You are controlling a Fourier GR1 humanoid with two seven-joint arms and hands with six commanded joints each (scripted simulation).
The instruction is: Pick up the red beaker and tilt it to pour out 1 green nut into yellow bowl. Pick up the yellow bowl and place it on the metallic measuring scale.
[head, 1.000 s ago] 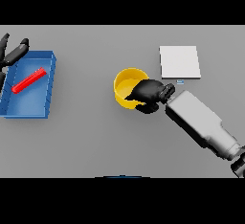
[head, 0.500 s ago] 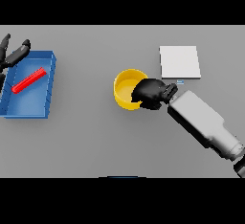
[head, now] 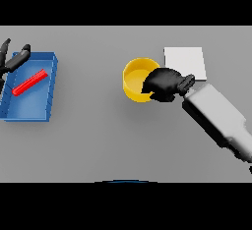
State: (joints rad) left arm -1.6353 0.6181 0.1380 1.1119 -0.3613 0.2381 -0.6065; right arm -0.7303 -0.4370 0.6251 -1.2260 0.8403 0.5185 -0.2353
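At table centre: right hand [head: 165, 83] fingers clamped on round yellow bowl [head: 134, 79] rim | left hand [head: 11, 59] fingers apart.

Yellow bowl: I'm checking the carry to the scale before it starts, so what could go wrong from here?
The right hand grips only the round yellow bowl at its right rim, so the bowl may tilt or slip when lifted. The flat metallic square scale lies close beside the hand, so the bowl could land partly off it. Whether a nut is inside cannot be seen.
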